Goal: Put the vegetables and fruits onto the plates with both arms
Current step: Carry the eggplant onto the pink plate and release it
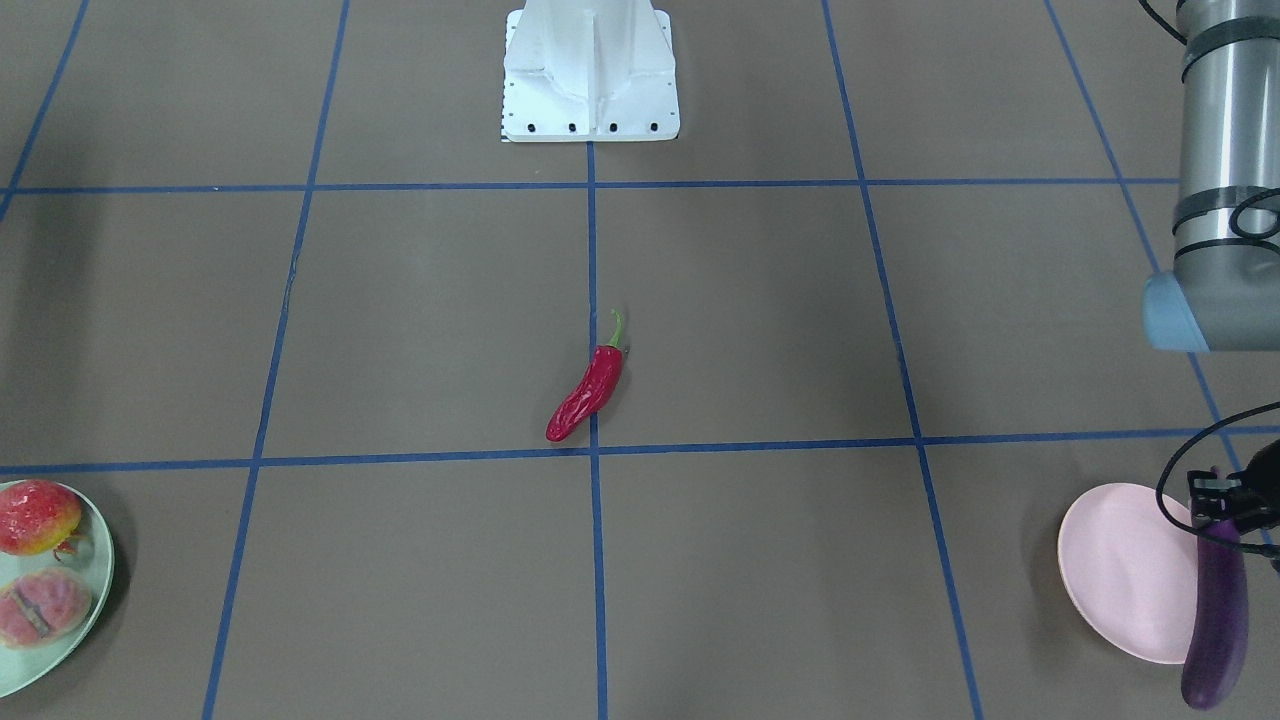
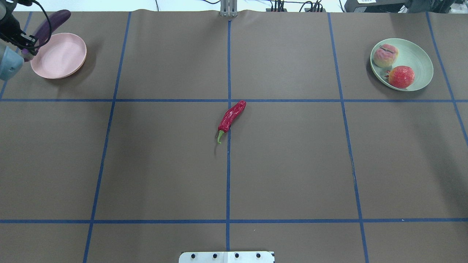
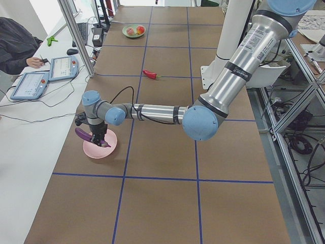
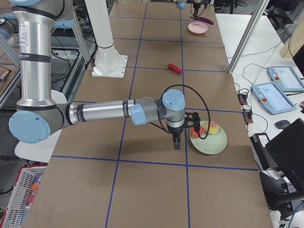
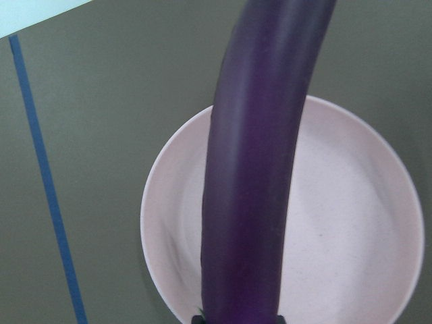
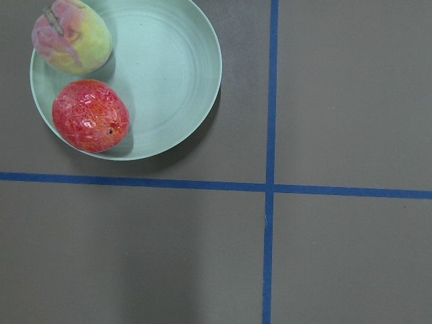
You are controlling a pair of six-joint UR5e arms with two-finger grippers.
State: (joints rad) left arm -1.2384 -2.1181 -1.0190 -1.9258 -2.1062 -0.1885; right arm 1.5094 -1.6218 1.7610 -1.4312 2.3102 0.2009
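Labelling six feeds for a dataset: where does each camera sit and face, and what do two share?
Front-facing: across the table, facing the base pedestal; left arm at right edge.
Overhead: behind that pedestal, looking forward and down; left gripper top left.
Exterior left: table's left end; left arm near.
Exterior right: table's right end; right arm near.
Left wrist: down on eggplant over pink plate.
Right wrist: down on green plate; no arm shows.
Shared: front-facing and overhead both show the chili pepper.

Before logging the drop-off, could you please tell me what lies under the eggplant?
The pink plate lies under much of the eggplant, which the left gripper holds; its visible surface is bare. The eggplant covers a strip across the plate, so nothing can be said of that part.
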